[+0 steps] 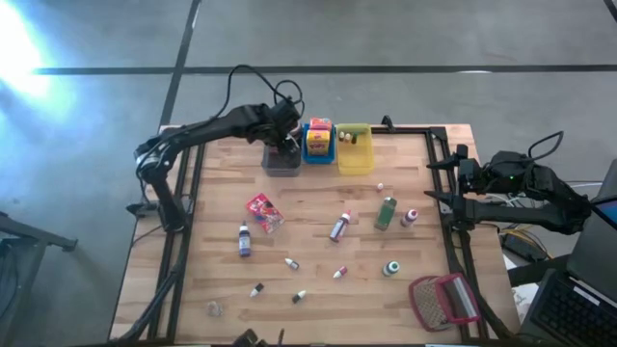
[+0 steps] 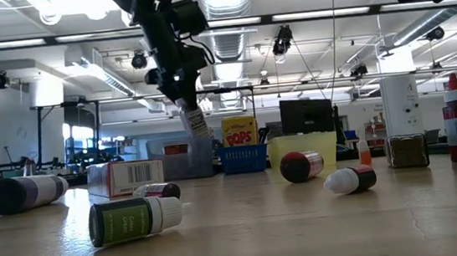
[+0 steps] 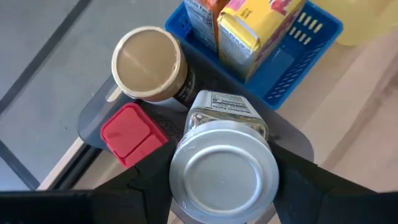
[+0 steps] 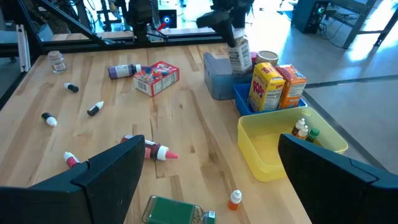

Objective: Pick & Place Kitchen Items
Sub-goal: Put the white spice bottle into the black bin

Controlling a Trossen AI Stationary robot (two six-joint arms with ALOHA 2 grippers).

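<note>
Left wrist view shows a silver-lidded jar [image 3: 225, 168] clamped between the left end effector [image 3: 214, 186]'s two dark fingers, hanging just above the grey bin [image 3: 93, 118]. Directly beneath and ahead of the end effector, inside that bin, sit a tan-lidded jar [image 3: 149, 62] and a red-capped container [image 3: 132, 134], so the free room is small. Just beside the grey bin is the blue bin [image 3: 298, 68] with an orange box [image 3: 205, 18] and a yellow box [image 3: 258, 28] standing in it.

The step in hand looks like lowering the jar into the grey bin. To do it well, the end effector should line the jar over the bare corner nearest itself, clear of the tan lid and the red cap, come down straight with the jar upright, and part its fingers only once the jar's base is close to the bin floor. A drift toward the blue bin risks catching the shared wall.

In the high view the left end effector [image 1: 285, 135] sits over the grey bin [image 1: 281, 164] at the far edge of the tabletop [image 1: 318, 289], with loose bottles and a red packet [image 1: 263, 213] well in front of it. The right end effector [image 4: 205, 180] waits off the tabletop's right side, fingers spread wide and empty.
</note>
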